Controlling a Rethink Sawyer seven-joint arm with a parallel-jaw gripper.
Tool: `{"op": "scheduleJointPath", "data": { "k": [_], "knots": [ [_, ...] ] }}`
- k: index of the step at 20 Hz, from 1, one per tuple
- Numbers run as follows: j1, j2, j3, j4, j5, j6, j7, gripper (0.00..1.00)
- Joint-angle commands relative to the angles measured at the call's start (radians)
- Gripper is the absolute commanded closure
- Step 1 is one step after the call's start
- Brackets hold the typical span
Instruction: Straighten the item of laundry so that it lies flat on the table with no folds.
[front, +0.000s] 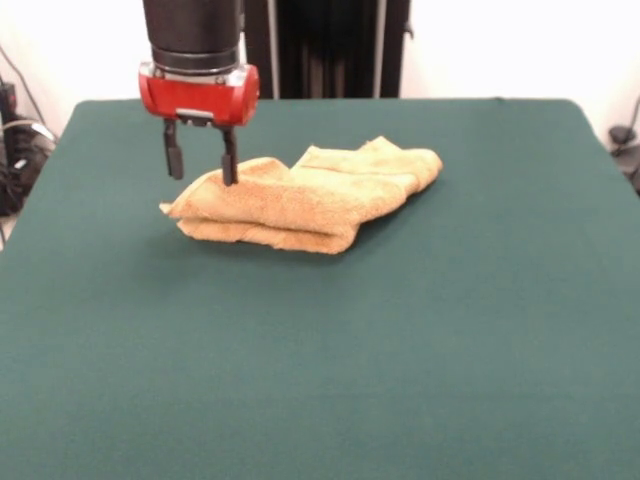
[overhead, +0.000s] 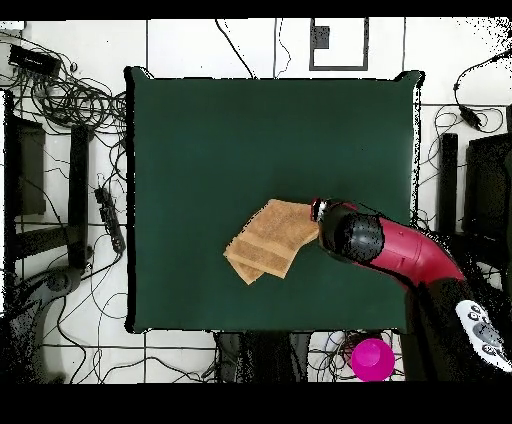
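Note:
The item of laundry (front: 300, 200), an orange-tan terry towel, lies folded over itself in several layers on the dark green table (front: 320, 380), a little behind its middle. My gripper (front: 201, 162) hangs over the towel's left end, open. One finger stands clear of the cloth to the left; the other finger (front: 229, 165) hangs above the top fold. Nothing is held between them. From overhead the towel (overhead: 268, 240) shows as a bunched slanted patch on the table (overhead: 220, 140), with the red arm (overhead: 385, 248) covering its right edge and hiding the gripper.
Green cloth stretches wide around the towel on all sides. Off the table, tangled cables (overhead: 70, 95) lie on the floor, dark stands (overhead: 450, 180) flank the sides, and a pink round object (overhead: 372, 358) sits by the table's edge near the arm.

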Motion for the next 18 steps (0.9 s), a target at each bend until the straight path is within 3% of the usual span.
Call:
{"op": "scheduleJointPath", "data": {
  "k": [1,9,18],
  "knots": [
    [0.012,0.099,0.150,0.072,0.081,0.175,0.087,0.00],
    [0.046,0.124,0.101,0.037,0.079,0.232,0.105,0.00],
    [0.150,0.165,-0.046,-0.066,0.027,0.332,0.162,0.00]
  ]
}}
